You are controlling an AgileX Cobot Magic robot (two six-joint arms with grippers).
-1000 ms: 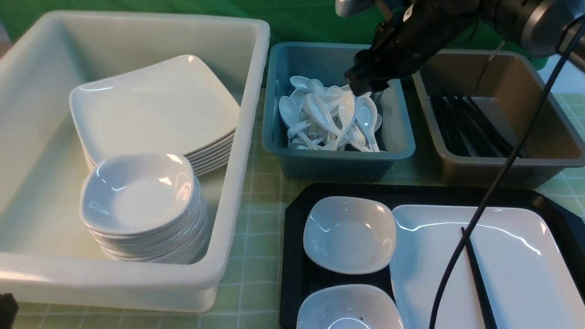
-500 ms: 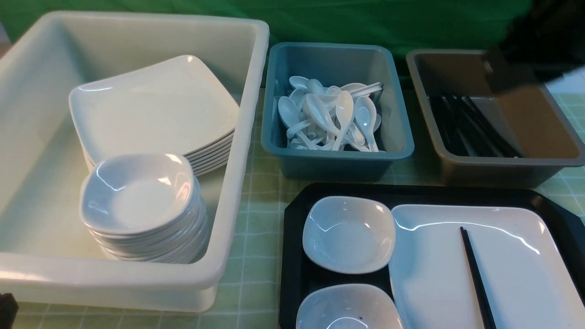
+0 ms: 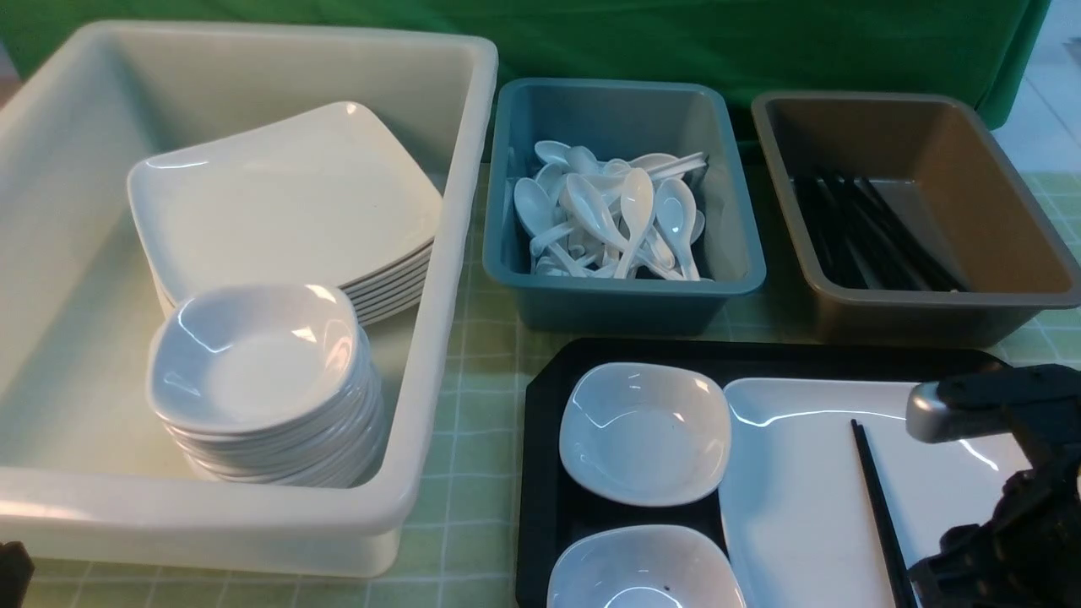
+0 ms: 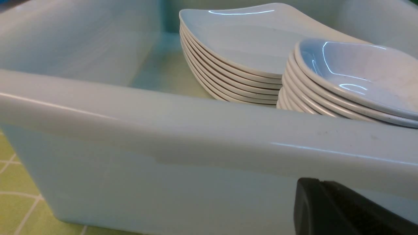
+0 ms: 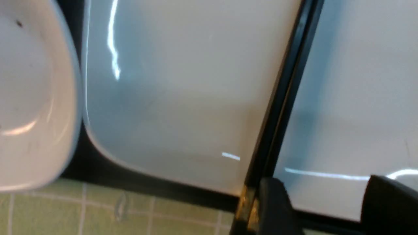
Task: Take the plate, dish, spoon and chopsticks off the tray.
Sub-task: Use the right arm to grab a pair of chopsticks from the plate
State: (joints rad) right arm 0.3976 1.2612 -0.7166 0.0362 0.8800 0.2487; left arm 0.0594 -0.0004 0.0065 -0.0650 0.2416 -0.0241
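Two long, thin black chopsticks (image 3: 878, 507) lie side by side on the large glossy white square plate (image 3: 802, 473), which sits on the big black plastic tray (image 3: 540, 456); long axis runs far-to-near, near ends angled slightly right; probably light, stiff, slippery on the glaze, prone to rolling apart; best pinched across both near the near ends; right gripper (image 5: 323, 187) fingers apart, empty, just beside them; left gripper (image 4: 326, 209) fingers together.
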